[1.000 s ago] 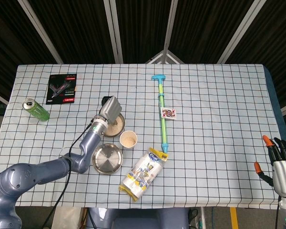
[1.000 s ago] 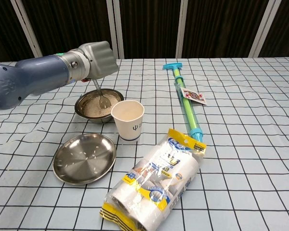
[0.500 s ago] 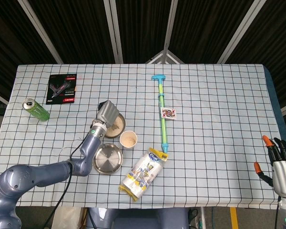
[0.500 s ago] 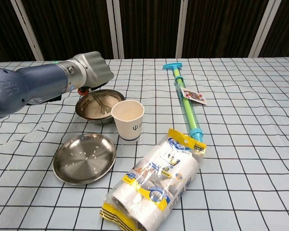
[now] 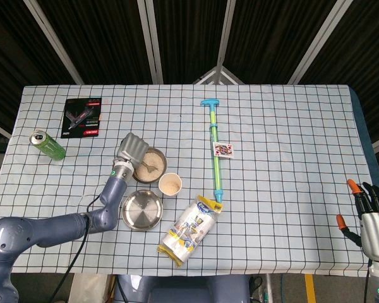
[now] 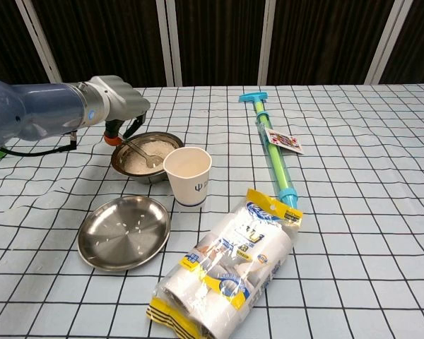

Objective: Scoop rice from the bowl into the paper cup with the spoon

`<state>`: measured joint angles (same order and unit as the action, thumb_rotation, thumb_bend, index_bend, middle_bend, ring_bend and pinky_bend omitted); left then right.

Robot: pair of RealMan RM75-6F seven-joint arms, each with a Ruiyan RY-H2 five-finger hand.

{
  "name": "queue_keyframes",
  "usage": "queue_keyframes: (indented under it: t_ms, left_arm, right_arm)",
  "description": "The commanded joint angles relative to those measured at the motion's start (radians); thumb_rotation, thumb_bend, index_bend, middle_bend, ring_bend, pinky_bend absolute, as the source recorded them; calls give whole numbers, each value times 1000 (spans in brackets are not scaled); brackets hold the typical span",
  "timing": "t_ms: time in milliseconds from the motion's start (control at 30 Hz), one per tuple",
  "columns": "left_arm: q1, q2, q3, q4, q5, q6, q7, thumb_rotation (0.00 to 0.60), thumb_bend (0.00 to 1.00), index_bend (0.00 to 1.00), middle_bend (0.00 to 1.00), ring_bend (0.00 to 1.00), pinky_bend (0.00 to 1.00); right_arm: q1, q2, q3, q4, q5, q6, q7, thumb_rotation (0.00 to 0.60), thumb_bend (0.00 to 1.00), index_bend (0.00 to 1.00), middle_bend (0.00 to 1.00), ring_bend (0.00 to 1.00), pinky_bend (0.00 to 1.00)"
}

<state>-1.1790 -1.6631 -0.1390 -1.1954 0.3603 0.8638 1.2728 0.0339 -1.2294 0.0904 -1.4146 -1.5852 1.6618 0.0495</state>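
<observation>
The left hand [image 6: 116,102] hangs over the far left edge of the bowl [image 6: 147,157], with its fingers [image 6: 131,124] closed around the handle of the spoon [image 6: 138,150]. The spoon slants down from the hand into the bowl, and its scoop end rests in the rice [image 5: 153,164] near the middle. The bowl is a small metal one, standing on the checked tabletop [image 5: 284,151] left of centre.

The paper cup [image 6: 188,176] stands upright just beside the bowl, on its near right side, nearly touching it. In the head view some rice shows inside the cup. A shallow metal plate [image 6: 124,232] lies in front of the bowl and to the left of the cup, with a few grains scattered on it.

The right hand [image 5: 371,214] shows only in the head view, at the lower right, off the tabletop's edge and well apart from everything else. It holds nothing, and its orange-tipped fingers [image 5: 352,185] are spread.

A clear bag of white rolls [image 6: 230,265] lies on its side in front of the paper cup. A long green and blue pump toy [image 6: 274,150] lies to the right, with a playing card [image 6: 283,140] resting on it. A green drink can [image 5: 47,144] lies near the left edge, and a black packet [image 5: 83,117] lies flat behind it.
</observation>
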Motion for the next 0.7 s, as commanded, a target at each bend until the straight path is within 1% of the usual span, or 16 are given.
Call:
queue_keyframes:
  t_ms: [33,300,500,700]
  left_arm:
    - [4,20,-5,-17,-15,-2,-18,600,629,540,1000,1000,1000]
    - [13,69,-8,-58,-60,-6,-59,600,629,540,1000,1000,1000]
    - [28,100,-26,-95,-106,-5,-119,600,629,540,1000,1000,1000]
    - [35,135,-16,-132,-109,8,-146,600,627,540,1000,1000,1000]
  right_arm:
    - [0,1,0,-1,1,-1,0,600,383,69,219,133,137]
    - [0,2,-1,-3,1,-4,-1,600,383,68,219,133,137]
    - [1,3,-1,-4,1,-6,-1,600,383,68,219,133,137]
    - [2,5,-2,-6,2,-9,-1,600,383,68,219,133,137]
